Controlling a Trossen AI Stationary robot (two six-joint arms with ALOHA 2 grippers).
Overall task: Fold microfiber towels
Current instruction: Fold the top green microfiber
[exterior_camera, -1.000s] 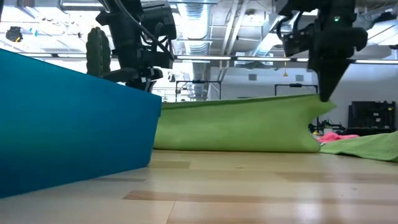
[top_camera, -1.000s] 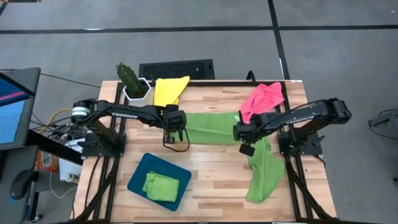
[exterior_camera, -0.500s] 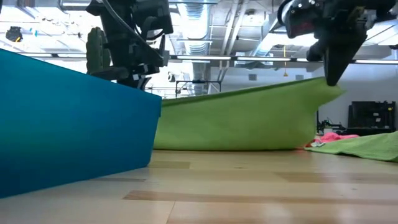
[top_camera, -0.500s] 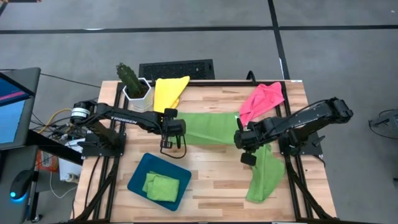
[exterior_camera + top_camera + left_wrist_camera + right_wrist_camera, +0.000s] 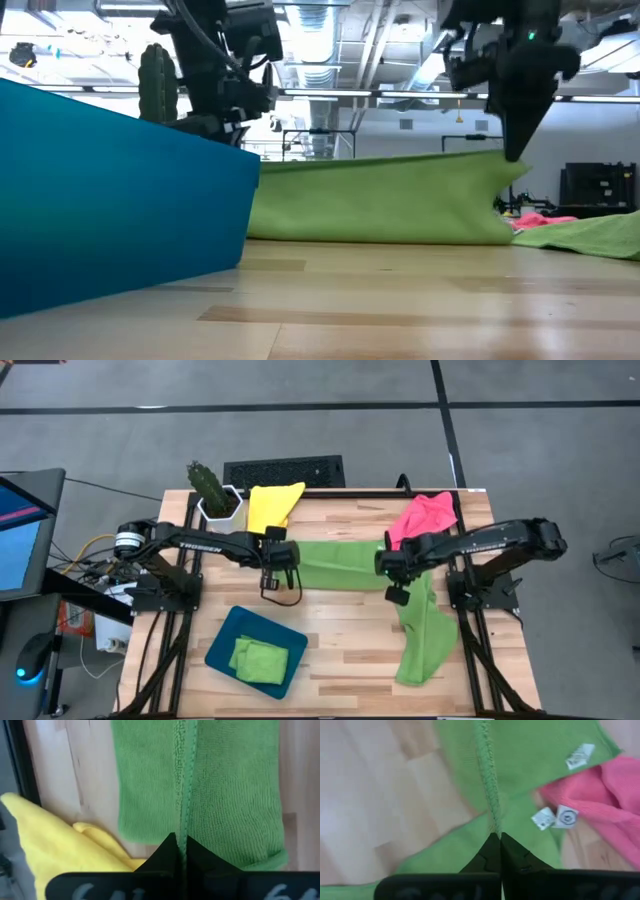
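Lime green towel [image 5: 340,565] clamped in both grippers' fingers, left [image 5: 283,567] and right [image 5: 386,568], amid yellow towel [image 5: 272,503], pink towel [image 5: 424,517], teal tray [image 5: 222,643]

Both dark arms reach inward from the table's left and right edges, elbows bent, wrists turned down toward the table's middle. The left gripper [image 5: 282,565] hangs low with its two fingers pressed together on the hemmed edge of a lime green microfiber towel [image 5: 335,565]. The right gripper [image 5: 392,575] pinches the same cloth's opposite end, fingers closed, slightly raised.
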